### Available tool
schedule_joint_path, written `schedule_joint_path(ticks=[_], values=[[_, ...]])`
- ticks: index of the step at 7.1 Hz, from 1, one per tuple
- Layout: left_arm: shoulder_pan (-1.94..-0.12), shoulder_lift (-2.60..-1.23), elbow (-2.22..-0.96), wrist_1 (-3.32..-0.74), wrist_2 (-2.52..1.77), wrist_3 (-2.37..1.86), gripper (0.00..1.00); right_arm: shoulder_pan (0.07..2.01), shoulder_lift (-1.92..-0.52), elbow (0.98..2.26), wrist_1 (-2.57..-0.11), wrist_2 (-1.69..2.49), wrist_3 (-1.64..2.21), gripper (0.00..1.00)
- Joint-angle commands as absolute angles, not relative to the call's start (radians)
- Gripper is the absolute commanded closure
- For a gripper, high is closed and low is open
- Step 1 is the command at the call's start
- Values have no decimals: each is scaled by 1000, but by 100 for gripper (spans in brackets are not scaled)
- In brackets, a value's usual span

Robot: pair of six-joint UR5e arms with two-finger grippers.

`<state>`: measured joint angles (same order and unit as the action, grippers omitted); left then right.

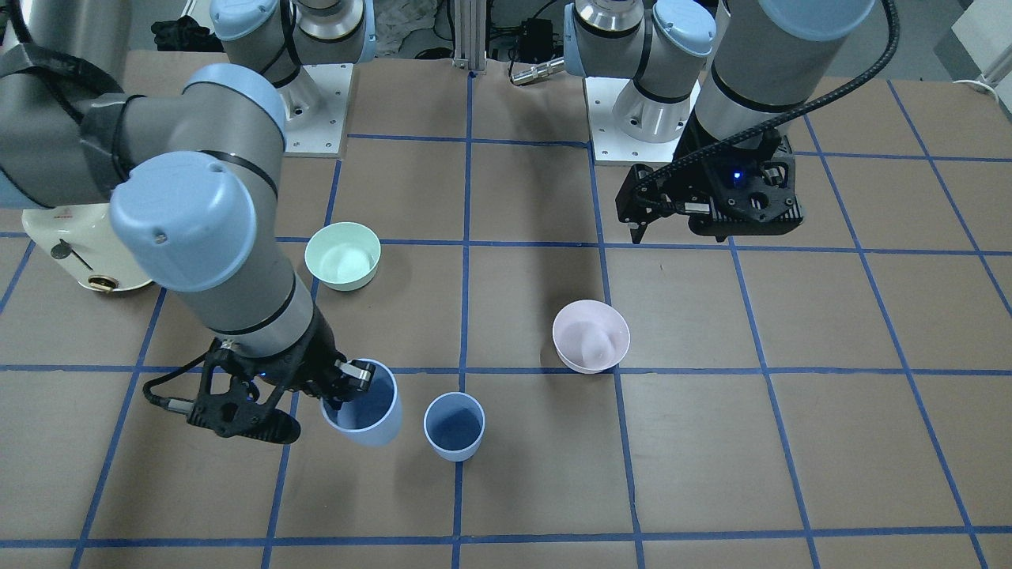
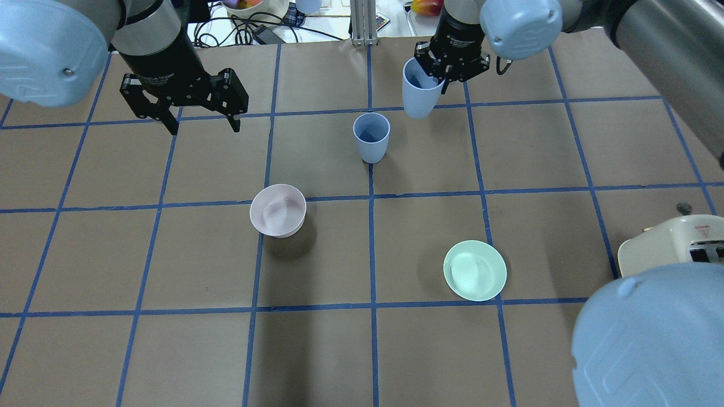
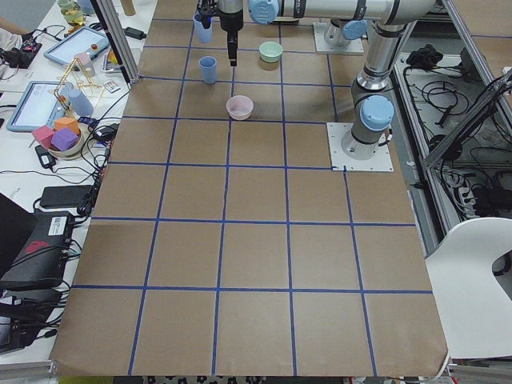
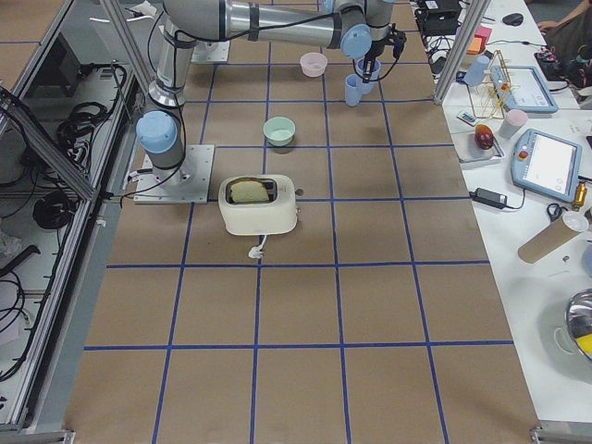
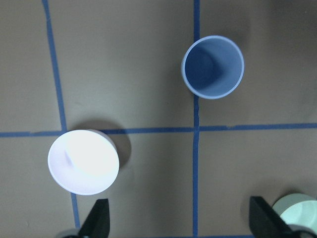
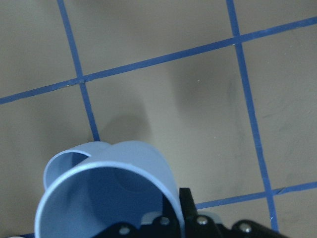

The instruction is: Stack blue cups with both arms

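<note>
Facing the robot, the right arm (image 1: 198, 221) has its jaws pinching the rim of one pale periwinkle-blue tapered plastic tumbler (image 1: 364, 415). It is tilted, just beside the second identical tumbler (image 1: 455, 427), which stands upright on the brown tabletop (image 1: 711, 442). From overhead, the left arm (image 2: 153, 45) hangs well apart, jaws spread and empty. Its wrist view looks down into the standing tumbler. The pickup looks done; centring the held tumbler over the other and nesting it are left.
</note>
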<state>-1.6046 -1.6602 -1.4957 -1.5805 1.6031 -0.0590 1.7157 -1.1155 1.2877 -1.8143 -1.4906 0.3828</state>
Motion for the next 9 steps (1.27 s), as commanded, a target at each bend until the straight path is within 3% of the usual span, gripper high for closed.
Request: schedule_joint_path(ticks=[1,9], values=[[-1605,-1657,-1499,-1585,1603,-66,0,1775,-1112,1285,-1816,-1479,477,100],[-1605,-1655,-1502,-1586,1615,-66,0,1796,-1059,1287,-1833,-1453,488,100]])
